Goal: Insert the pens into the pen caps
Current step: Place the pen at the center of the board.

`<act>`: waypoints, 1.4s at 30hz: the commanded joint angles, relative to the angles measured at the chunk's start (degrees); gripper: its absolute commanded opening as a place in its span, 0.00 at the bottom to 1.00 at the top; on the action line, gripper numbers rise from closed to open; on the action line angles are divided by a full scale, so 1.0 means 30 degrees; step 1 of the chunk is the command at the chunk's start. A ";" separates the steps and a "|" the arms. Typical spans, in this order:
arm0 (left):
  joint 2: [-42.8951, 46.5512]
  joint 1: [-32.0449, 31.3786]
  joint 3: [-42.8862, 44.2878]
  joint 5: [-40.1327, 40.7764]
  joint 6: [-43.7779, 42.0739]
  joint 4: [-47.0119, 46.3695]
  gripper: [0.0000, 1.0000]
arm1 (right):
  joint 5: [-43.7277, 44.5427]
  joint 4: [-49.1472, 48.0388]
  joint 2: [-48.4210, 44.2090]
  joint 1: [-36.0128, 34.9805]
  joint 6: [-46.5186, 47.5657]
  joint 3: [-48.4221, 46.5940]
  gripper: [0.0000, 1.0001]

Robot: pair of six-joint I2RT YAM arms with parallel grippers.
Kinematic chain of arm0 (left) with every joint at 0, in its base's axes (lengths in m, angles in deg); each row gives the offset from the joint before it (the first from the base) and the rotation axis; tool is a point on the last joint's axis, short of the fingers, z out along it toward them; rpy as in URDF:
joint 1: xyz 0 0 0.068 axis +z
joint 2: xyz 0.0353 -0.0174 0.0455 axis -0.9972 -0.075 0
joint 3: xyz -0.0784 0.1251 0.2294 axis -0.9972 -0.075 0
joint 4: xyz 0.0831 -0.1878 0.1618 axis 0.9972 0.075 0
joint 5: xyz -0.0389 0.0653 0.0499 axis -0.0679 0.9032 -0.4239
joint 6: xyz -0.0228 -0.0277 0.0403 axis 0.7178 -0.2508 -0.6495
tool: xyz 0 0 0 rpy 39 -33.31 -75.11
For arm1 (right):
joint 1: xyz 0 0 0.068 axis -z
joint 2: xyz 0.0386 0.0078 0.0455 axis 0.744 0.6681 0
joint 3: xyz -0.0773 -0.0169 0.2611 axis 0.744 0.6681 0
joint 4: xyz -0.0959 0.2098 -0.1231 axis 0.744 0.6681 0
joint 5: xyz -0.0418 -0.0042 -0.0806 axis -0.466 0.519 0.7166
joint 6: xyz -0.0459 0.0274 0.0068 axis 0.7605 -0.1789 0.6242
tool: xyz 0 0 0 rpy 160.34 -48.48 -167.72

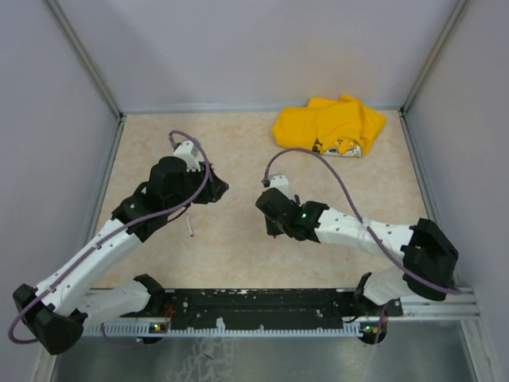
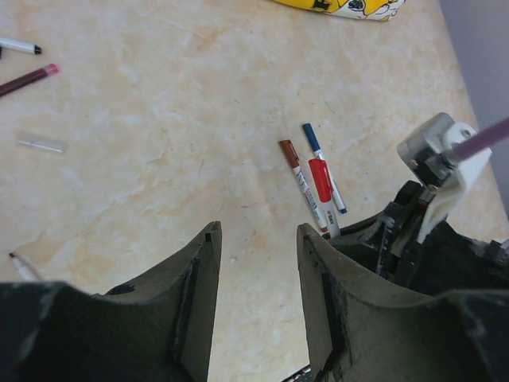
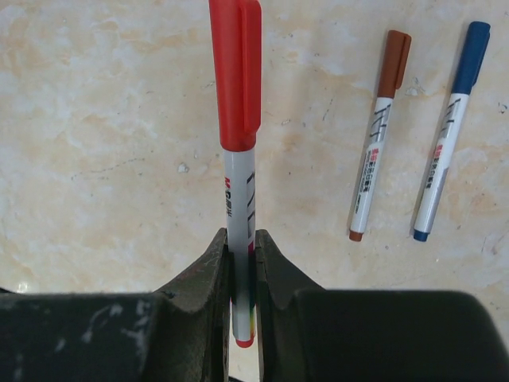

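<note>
Right gripper [image 3: 241,248] clamped on the white barrel of red-capped pen [image 3: 237,171]. Its long axis lies across the fingers, cap end pointing away from the wrist. Brown-capped pen [image 3: 380,135] and blue-capped pen [image 3: 449,131] lie near-parallel on worktop [image 3: 103,119], caps the same way. Left gripper [image 2: 258,239] partly open, empty.

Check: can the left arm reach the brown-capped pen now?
Probably, but tight: left gripper is open and empty, yet the right gripper, clamping the red pen, crowds the brown-capped pen.

Marbled beige table [image 1: 238,151] bears pens [image 3: 374,151], yellow cloth [image 1: 330,123].
</note>
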 commanded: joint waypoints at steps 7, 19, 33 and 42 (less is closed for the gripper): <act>0.2600 0.0134 -0.0294 0.3319 -0.2234 0.2965 0.49 | 0.0003 0.1284 0.4398 0.1158 0.0177 -0.3062 0.00; 0.4123 0.0132 -0.2721 0.3729 -0.1879 0.2679 0.50 | -0.0410 0.1350 0.6600 0.1907 0.0392 -0.3061 0.02; 0.4090 0.0138 -0.2842 0.3410 -0.1742 0.2599 0.50 | -0.0904 0.1514 0.7973 0.2315 0.0485 -0.3517 0.10; 0.3950 0.0131 -0.2779 0.3274 -0.1621 0.2498 0.51 | -0.0810 0.1692 0.8249 0.2315 0.0281 -0.3433 0.21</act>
